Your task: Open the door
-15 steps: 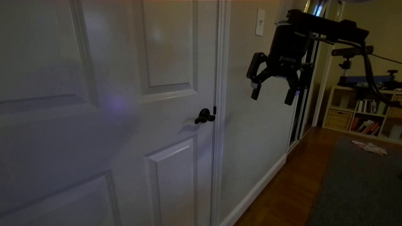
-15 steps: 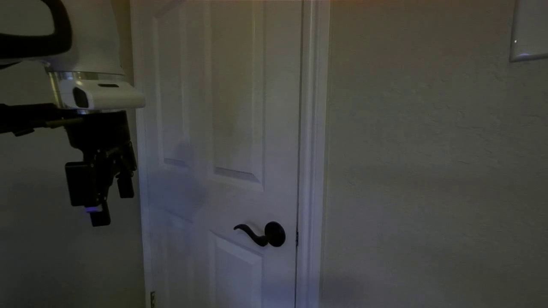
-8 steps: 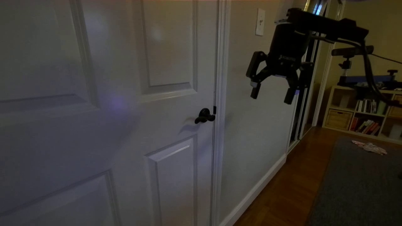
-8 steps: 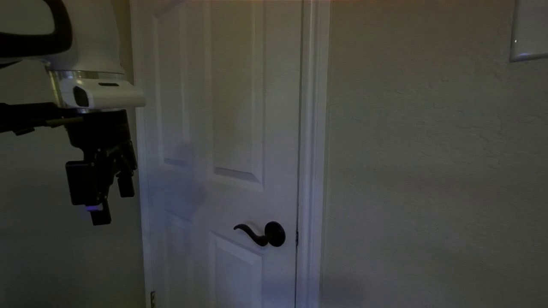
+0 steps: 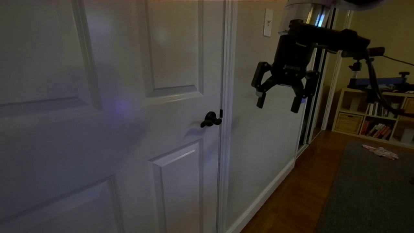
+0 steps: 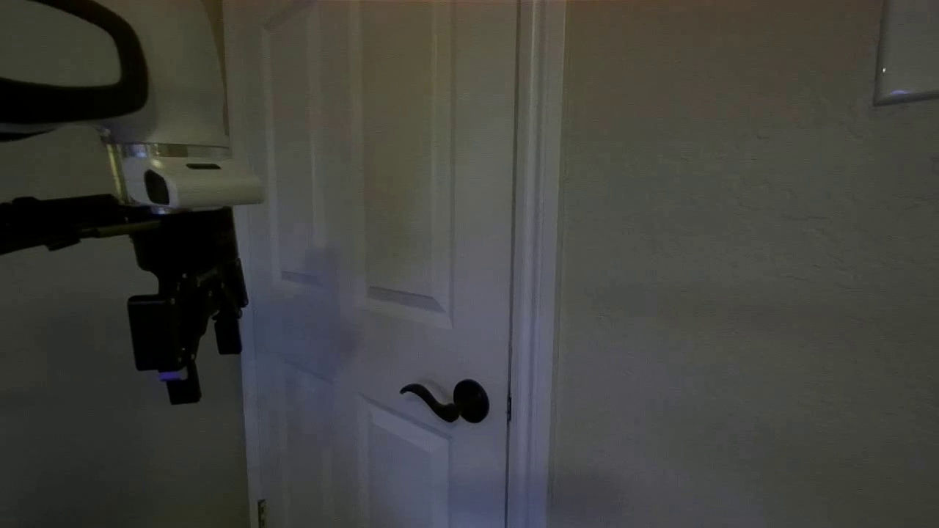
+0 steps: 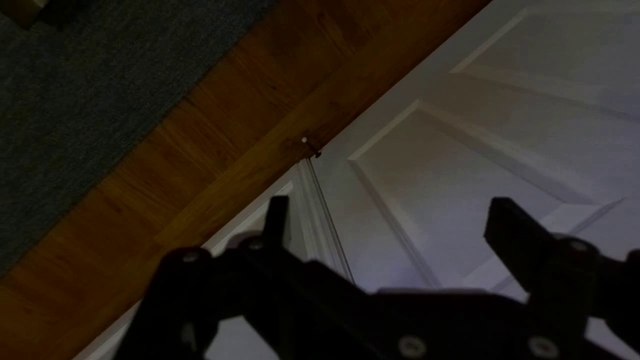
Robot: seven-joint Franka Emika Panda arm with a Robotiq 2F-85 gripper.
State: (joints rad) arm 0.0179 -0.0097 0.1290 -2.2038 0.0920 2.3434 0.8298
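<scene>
So the white paneled door (image 5: 129,129) is closed, spreading mostly to the left of its dark lever handle (image 6: 471,401) in both exterior views. The gripper (image 5: 277,105) hangs pointing down, clear of the handle, up and to the right of it in an exterior view, jaws spread wide apart. Light switch (image 5: 267,22) is above and right of the handle too.

Dim throughout — in an exterior view, bluish sheen on door (image 5: 121,111) at left, near-black gripper (image 5: 277,108) upper right
</scene>
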